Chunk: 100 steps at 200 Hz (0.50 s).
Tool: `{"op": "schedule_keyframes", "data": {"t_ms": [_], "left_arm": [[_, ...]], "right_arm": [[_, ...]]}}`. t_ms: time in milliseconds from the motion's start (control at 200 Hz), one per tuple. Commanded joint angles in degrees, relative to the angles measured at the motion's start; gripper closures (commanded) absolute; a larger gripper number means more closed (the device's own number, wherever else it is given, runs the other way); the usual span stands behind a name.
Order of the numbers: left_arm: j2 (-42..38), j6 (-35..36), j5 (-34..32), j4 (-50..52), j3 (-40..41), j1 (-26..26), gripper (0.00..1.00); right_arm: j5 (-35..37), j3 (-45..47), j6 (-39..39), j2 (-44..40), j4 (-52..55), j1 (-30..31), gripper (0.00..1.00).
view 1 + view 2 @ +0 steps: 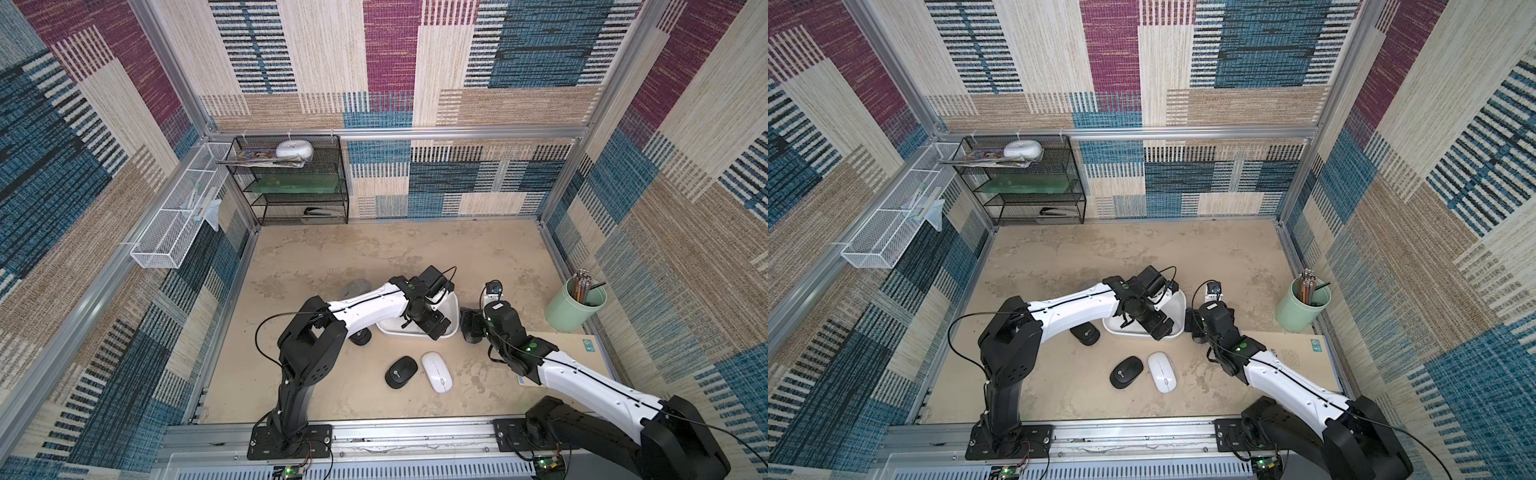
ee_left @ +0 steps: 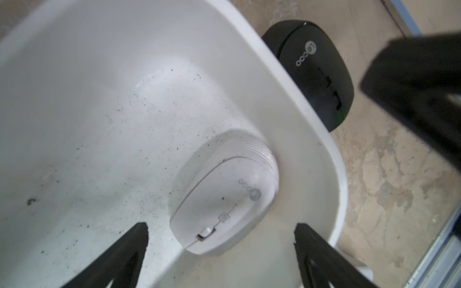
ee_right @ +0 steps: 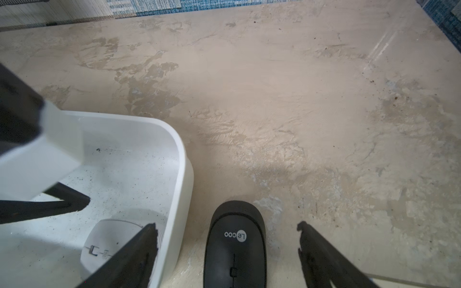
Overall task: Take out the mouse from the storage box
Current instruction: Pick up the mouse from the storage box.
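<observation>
Tucked into a corner of the storage box (image 2: pixel 294 119), the white mouse (image 2: pixel 224 199) lies between the jaws of the left gripper (image 2: pixel 220 229), which stand wide apart, clear of it and holding nothing. Just outside the box wall, a black mouse (image 3: pixel 235 246) rests on the surface (image 3: pixel 324 112) between the spread, empty jaws of the right gripper (image 3: pixel 227 227). A second black mouse (image 1: pixel 401 372) and a slim white mouse (image 1: pixel 437 372) lie side by side nearer the robot's base than both grippers.

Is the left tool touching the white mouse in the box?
Apart. The left wrist view shows the left tool open, its fingers either side of the mouse, with bare box floor showing in both gaps.
</observation>
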<state>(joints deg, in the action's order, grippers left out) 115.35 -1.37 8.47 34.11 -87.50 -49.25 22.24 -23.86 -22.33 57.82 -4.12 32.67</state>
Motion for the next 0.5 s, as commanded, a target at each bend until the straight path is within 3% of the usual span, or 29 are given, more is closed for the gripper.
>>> {"op": "schedule_keyframes", "data": {"t_ms": [0,496], "left_arm": [[2.00,1.04,-1.04,2.76,-1.54,-0.40,0.05],[6.66,-0.93,-9.36,1.40,-4.44,0.27,0.18]], "right_arm": [[0.08,0.63,-0.17,-0.95,-2.69,-0.05,0.09],[-0.49,0.61,-0.17,-0.18,-3.07,-0.06,0.09]]}}
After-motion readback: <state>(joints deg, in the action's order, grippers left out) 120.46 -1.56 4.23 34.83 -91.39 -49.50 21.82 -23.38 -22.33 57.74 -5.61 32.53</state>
